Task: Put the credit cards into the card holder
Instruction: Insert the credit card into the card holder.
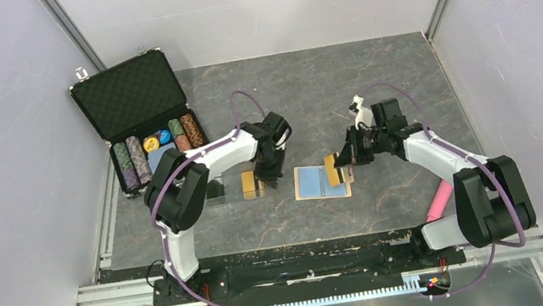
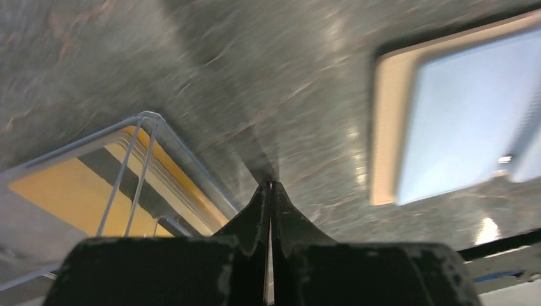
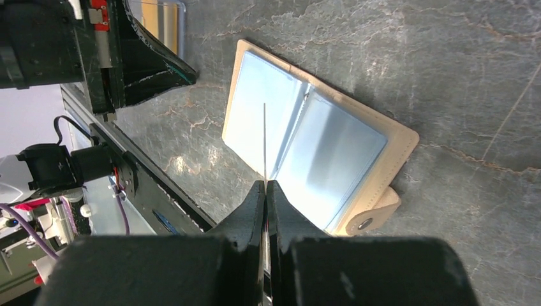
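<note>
The top external camera looked down from behind the arm bases over the table (image 1: 370, 73); both wrist cameras sat close above it, looking past the left gripper (image 2: 270, 186) and right gripper (image 3: 265, 183); all three shared the open card holder (image 1: 315, 182).

The card holder (image 2: 456, 121) is blurred and edge-cropped in the left wrist view.

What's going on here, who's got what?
The right hand is shut on a credit card, held edge-on over the open card holder; the card is not yet slotted in. The left hand is shut with nothing visible in it, next to gold cards lying in a clear tray on the table.
</note>
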`<state>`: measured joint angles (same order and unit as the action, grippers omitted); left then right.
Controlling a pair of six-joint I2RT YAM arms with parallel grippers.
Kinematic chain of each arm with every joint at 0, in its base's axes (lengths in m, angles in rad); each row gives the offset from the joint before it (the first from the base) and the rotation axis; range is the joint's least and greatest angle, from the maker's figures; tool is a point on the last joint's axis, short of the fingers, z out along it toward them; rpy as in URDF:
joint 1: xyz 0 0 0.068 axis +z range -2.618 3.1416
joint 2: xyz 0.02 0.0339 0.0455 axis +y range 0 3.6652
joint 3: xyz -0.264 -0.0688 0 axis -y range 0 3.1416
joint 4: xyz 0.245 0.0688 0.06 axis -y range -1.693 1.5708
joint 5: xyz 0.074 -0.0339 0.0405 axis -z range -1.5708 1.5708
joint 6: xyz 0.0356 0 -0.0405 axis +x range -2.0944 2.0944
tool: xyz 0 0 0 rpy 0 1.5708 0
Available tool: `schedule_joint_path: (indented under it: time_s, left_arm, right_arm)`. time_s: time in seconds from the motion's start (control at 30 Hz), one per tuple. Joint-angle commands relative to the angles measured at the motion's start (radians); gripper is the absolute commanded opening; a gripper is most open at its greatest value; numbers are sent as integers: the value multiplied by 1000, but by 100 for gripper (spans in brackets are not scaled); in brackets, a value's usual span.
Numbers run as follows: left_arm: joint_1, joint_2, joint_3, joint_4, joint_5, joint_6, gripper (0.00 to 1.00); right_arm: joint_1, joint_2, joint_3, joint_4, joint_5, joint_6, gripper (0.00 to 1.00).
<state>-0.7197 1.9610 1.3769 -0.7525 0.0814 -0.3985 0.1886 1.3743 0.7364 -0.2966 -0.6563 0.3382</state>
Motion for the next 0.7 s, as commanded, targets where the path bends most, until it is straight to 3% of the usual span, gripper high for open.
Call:
schedule_joint_path:
  time_s: [0.0,0.13,0.33,0.67]
  left_arm:
    - [46,-105,-75,-41,-77,57,2]
    - [57,-151,-89,-26,-39,64,5]
    - [56,-149,-73,64,140,-2,12]
    - [39,-51,-72,135,184,-72,3]
  right_arm:
    - [25,8,17,27,-8,-14,0]
    - [46,15,13,62,-8,17,0]
    - [49,30,-54,174,-39,108,0]
    - [49,93,-116,319,-37,200,0]
